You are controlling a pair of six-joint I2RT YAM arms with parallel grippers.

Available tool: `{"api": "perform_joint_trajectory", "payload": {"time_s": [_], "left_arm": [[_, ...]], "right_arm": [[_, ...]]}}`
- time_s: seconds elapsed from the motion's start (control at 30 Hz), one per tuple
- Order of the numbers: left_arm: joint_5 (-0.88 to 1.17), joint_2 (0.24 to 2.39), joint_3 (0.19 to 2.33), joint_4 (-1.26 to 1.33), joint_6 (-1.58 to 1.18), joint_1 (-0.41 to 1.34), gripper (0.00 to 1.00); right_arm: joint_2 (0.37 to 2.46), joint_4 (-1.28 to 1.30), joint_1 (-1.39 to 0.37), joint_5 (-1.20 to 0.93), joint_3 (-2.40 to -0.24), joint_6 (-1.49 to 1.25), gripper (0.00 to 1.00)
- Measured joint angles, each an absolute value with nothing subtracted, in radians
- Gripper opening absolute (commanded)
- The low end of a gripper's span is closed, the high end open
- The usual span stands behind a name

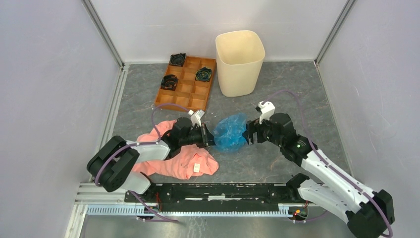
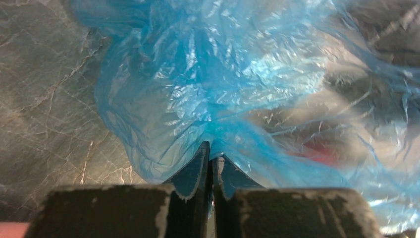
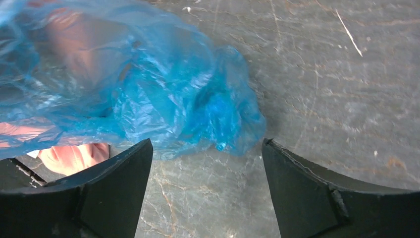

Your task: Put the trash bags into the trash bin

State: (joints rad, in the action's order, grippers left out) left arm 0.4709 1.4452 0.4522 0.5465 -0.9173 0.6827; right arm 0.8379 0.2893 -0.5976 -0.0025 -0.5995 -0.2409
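Note:
The light-blue translucent trash bag (image 1: pixel 231 132) is bunched up at the table's middle, between my two grippers. My left gripper (image 1: pixel 210 138) is shut on the bag's left edge; in the left wrist view the bag (image 2: pixel 208 79) rises crumpled from the pinched fingertips (image 2: pixel 212 151). My right gripper (image 1: pixel 247 134) is open at the bag's right side; in the right wrist view the bag (image 3: pixel 148 94) lies just beyond the spread fingers (image 3: pixel 206 144), nothing between them. The cream-beige trash bin (image 1: pixel 239 62) stands upright and empty-looking at the back, well beyond the bag.
A salmon-pink garment (image 1: pixel 178 159) lies under and in front of the left arm. An orange-brown compartmented tray (image 1: pixel 187 82) with black rolled items sits left of the bin. Grey walls enclose the table on three sides.

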Motion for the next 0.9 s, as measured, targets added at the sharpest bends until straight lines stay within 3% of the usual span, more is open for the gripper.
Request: {"api": "perform_joint_trajectory", "payload": {"time_s": [0.27, 0.4, 0.8, 0.83, 0.9], "left_arm": [[0.448, 1.342, 0.449, 0.500, -0.876, 0.683, 0.11], [0.446, 1.309, 0.450, 0.465, -0.847, 0.683, 0.11], [0.418, 1.285, 0.450, 0.399, -0.811, 0.682, 0.10], [0.415, 1.282, 0.450, 0.395, -0.807, 0.682, 0.10], [0.412, 1.276, 0.450, 0.391, -0.806, 0.682, 0.10]], "right_arm": [[0.909, 0.111, -0.524, -0.221, -0.590, -0.154, 0.96], [0.925, -0.040, -0.513, -0.329, -0.540, -0.156, 0.90], [1.176, -0.435, -0.424, -0.474, -0.439, -0.424, 0.90], [1.187, -0.475, -0.425, -0.486, -0.427, -0.455, 0.86], [1.208, -0.548, -0.425, -0.507, -0.411, -0.503, 0.42]]}}
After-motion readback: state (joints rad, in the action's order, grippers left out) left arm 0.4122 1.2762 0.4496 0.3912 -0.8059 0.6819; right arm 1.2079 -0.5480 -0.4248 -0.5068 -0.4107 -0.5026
